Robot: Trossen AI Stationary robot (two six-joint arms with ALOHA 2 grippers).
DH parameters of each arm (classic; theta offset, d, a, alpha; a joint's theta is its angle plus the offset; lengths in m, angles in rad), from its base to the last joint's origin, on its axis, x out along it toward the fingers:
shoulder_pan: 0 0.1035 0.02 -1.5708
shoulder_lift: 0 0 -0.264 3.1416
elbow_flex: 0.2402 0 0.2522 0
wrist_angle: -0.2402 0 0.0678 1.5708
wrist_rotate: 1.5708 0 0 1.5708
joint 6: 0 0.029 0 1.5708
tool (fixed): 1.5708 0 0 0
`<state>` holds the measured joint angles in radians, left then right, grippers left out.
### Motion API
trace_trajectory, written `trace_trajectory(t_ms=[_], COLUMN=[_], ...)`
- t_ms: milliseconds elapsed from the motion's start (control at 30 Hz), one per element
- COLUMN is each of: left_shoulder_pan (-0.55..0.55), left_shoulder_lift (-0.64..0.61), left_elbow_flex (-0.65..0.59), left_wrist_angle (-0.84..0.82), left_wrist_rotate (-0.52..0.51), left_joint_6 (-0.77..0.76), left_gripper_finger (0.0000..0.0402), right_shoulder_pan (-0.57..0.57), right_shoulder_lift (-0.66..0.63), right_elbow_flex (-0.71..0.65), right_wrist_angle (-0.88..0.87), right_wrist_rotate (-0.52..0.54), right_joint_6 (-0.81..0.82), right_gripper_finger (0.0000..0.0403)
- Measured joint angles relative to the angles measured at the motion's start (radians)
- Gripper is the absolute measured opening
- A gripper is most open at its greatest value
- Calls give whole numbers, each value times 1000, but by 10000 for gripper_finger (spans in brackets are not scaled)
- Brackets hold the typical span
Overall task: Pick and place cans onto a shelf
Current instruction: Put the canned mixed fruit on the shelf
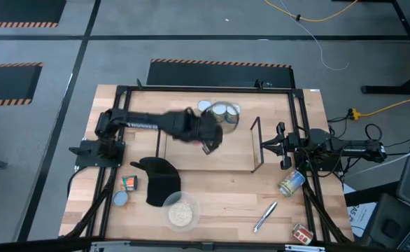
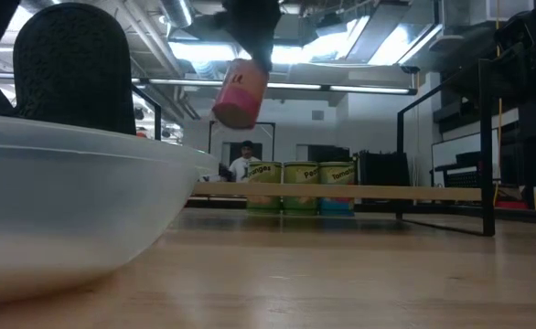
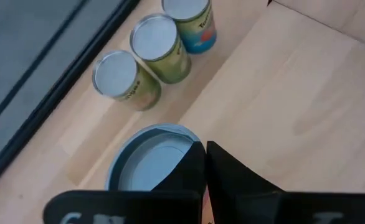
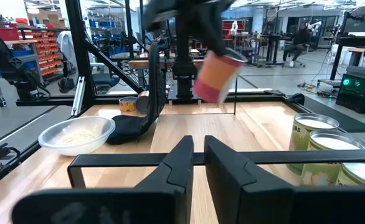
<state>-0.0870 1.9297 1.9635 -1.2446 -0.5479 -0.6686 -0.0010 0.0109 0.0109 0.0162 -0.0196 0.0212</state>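
Nearest you in the low view sits a clear bowl [image 2: 76, 210], with a dark cloth [image 2: 71, 68] behind it. Above the table, your left gripper [image 1: 208, 140] is clenched on a pink-and-orange can [image 2: 239, 94] with a pale blue top, tilted in the air. Beyond it, three green-yellow cans [image 2: 300, 187] stand side by side behind the shelf [image 2: 341, 191] board. Your right gripper [image 1: 283, 145] waits at the table's right edge, fingers closed on the shelf's black frame.

In the high view the left gripper [image 1: 206, 138] is motion-blurred and its can is hidden beneath it; the low view crops that gripper [image 2: 250, 37] at the top edge; the bowl [image 2: 76, 219] runs off the left; the can labels [image 2: 300, 173] are only partly readable.
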Motion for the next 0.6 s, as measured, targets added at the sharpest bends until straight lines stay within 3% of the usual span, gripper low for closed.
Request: trace_trajectory(t_ms=[333, 600], left_shoulder_pan=[-164, -205], left_shoulder_lift=[0, 0], left_elbow_flex=[-157, -335], left_wrist_angle=[-20, -31], left_wrist_rotate=[-191, -241], left_joint_6=[-426, -714], left_gripper_finger=[0, 0], right_shoulder_pan=[0, 0], right_shoulder_lift=[0, 0], right_elbow_flex=[0, 0], right_wrist_angle=[0, 0], right_wrist_rotate=[0, 0], right_joint_6=[0, 0], right_gripper_finger=[46, 46])
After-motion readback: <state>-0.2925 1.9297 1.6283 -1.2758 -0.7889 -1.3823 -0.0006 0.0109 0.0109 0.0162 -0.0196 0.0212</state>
